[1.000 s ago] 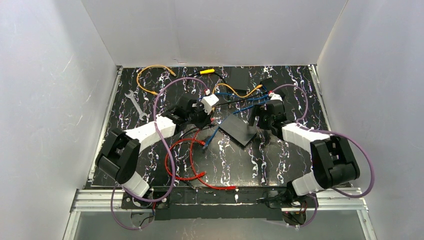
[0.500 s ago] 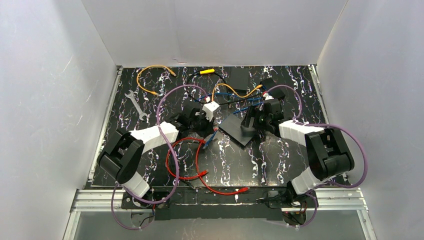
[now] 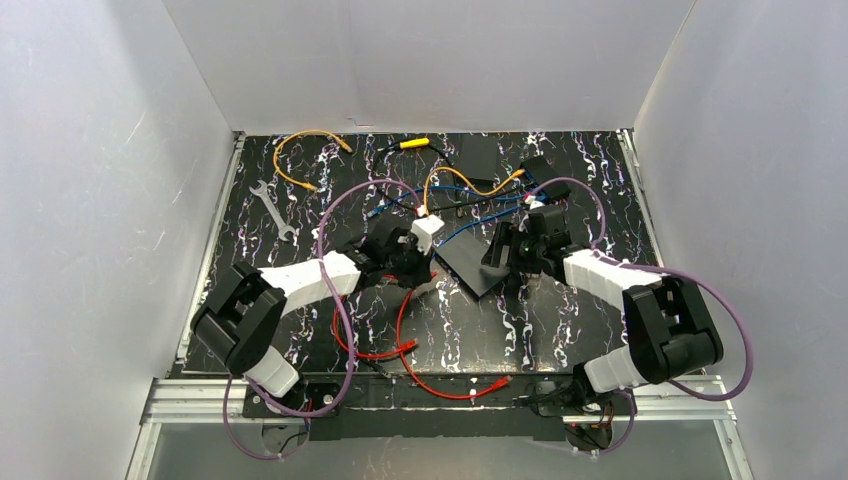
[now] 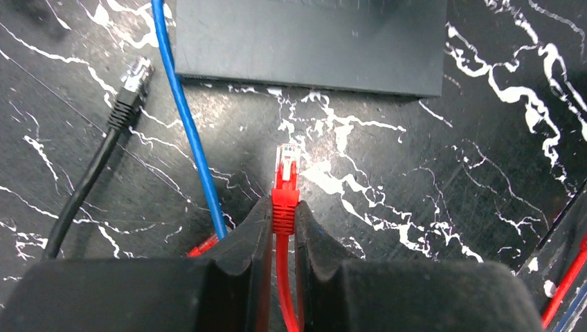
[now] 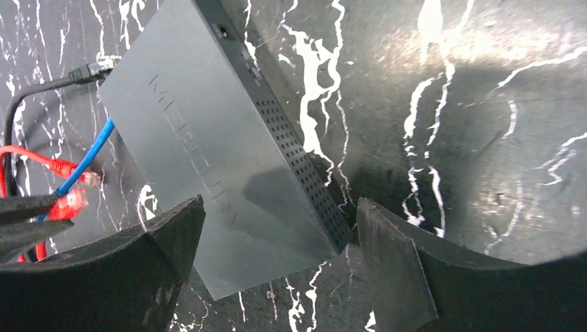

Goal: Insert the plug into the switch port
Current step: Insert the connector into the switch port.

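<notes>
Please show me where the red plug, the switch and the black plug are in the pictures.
red plug (image 4: 284, 190): left wrist view, on its red boot, below the clear tip.
switch (image 5: 208, 159): right wrist view, on its flat top face.
black plug (image 4: 127, 107): left wrist view, on its black boot.

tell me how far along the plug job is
Done: left jaws are shut on the red plug. In hand: the plug points at the switch, with bare table between; right jaws stand open astride the switch's corner. To do: reach a port and push in; no port shows.

Plain white walls (image 3: 420, 60), black white-veined tabletop (image 3: 520, 340), aluminium rail (image 3: 190, 395) in front
</notes>
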Controlling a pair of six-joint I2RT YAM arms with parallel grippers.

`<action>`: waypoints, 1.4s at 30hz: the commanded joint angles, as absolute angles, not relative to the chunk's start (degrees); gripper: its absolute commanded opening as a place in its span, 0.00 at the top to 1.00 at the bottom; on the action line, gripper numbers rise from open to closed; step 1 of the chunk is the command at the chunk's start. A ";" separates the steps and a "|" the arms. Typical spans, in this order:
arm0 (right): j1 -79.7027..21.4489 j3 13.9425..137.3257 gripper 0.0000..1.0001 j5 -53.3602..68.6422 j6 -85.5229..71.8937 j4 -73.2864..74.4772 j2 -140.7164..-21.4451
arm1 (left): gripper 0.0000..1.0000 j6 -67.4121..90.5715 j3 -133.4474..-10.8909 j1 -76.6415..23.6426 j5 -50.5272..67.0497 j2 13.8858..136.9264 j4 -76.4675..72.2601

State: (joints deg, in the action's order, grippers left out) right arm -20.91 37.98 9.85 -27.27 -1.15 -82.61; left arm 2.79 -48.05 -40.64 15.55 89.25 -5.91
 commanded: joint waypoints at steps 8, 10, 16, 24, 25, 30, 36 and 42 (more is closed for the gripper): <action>-19.69 48.19 0.11 8.62 -25.69 -4.75 -90.22 | 1.00 3.68 -51.52 -42.08 10.89 93.91 -3.12; -19.69 49.12 0.11 11.60 -25.58 -7.25 -93.66 | 1.00 3.73 -51.67 -42.08 9.87 94.80 -3.08; -19.69 49.09 0.12 18.12 -25.08 -11.78 -99.23 | 1.00 3.64 -52.39 -42.03 6.97 97.10 -3.51; -19.68 46.65 0.12 20.44 -23.47 -13.06 -99.98 | 1.00 1.79 -54.98 -42.09 3.76 100.18 -4.70; -19.69 46.47 0.13 20.80 -23.53 -13.35 -100.06 | 1.00 1.50 -55.13 -42.05 3.30 100.34 -5.07; -19.69 46.34 0.13 22.18 -23.77 -13.88 -100.70 | 1.00 0.86 -54.69 -42.07 2.58 100.20 -7.49; -19.69 46.41 0.13 22.95 -23.81 -14.21 -101.28 | 1.00 0.27 -54.11 -42.07 3.20 99.80 -9.94; -19.69 46.41 0.14 23.50 -23.82 -14.33 -101.59 | 1.00 0.34 -54.48 -42.08 2.67 100.41 -11.48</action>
State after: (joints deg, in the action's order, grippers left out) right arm -19.62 47.46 22.92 -24.47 -16.23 -99.77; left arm 0.99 -53.71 -42.02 3.81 100.09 -9.69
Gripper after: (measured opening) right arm 0.864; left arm 0.095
